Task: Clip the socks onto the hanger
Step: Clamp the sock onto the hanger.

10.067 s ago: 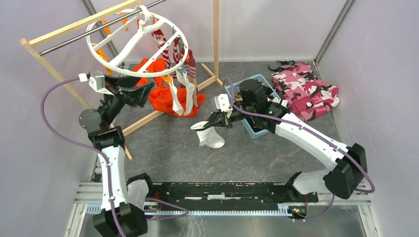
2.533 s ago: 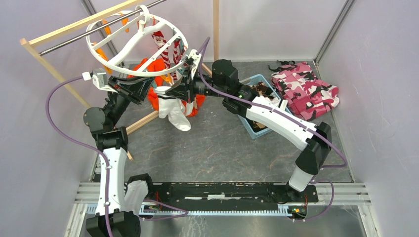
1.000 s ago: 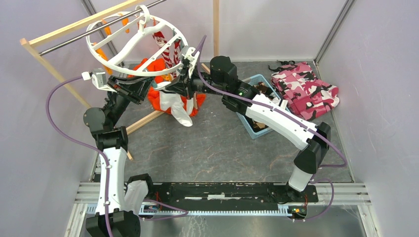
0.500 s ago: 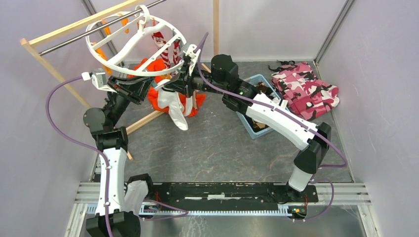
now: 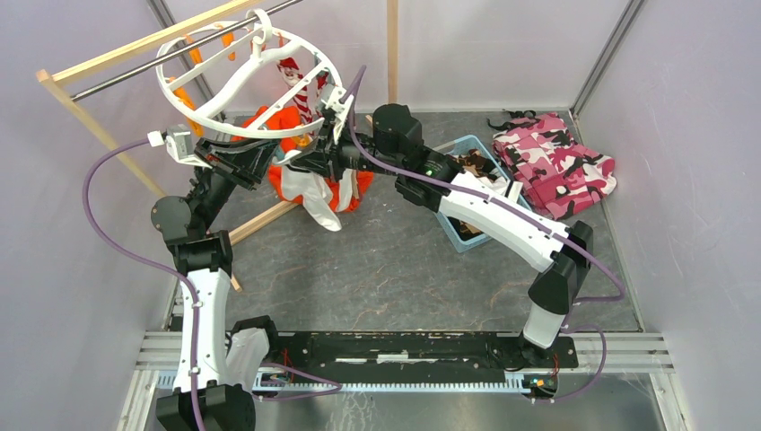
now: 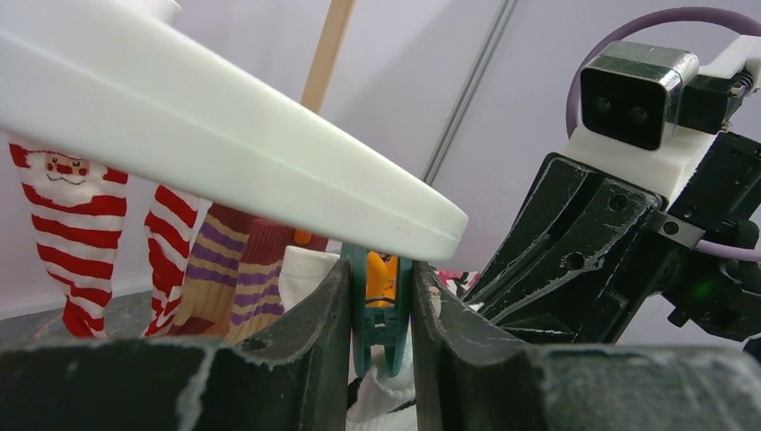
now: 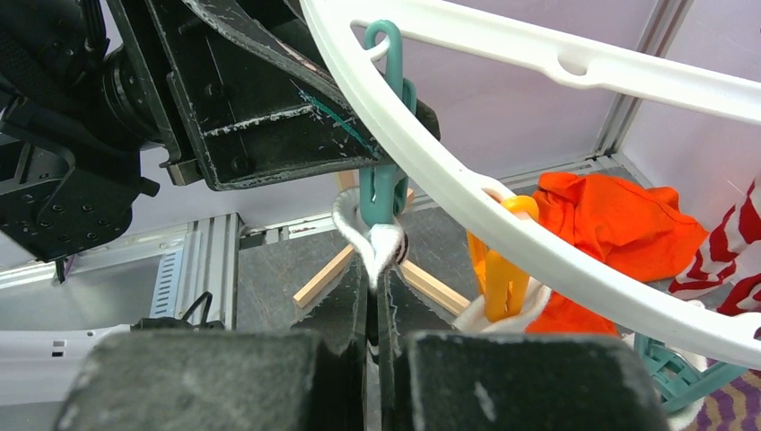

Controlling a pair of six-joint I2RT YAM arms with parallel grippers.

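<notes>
The white round hanger (image 5: pixel 193 115) hangs from the rack's bar. My left gripper (image 6: pixel 379 287) is shut on a teal clip (image 6: pixel 381 310) under the ring (image 6: pixel 224 144), squeezing its handles. My right gripper (image 7: pixel 375 278) is shut on the cuff of a white sock (image 7: pixel 377 241) with a black stripe and holds that cuff up at the lower end of the same teal clip (image 7: pixel 381 193). The sock's foot (image 5: pixel 314 193) dangles below both grippers. A red-and-white striped sock (image 6: pixel 63 197) and a purple-striped one (image 6: pixel 233 269) hang from other clips.
An orange clip (image 7: pixel 502 269) beside the teal one grips another white sock. An orange garment (image 5: pixel 280 180) lies under the hanger. A blue bin (image 5: pixel 468 148) with socks and a pink camouflage cloth (image 5: pixel 556 166) sit at the right. The wooden rack (image 5: pixel 90 117) stands close behind my left arm.
My right gripper has carried the white sock from mid-table up to the hanger, and in the last second shifted it slightly left to the teal clip. The left gripper has stayed put.
</notes>
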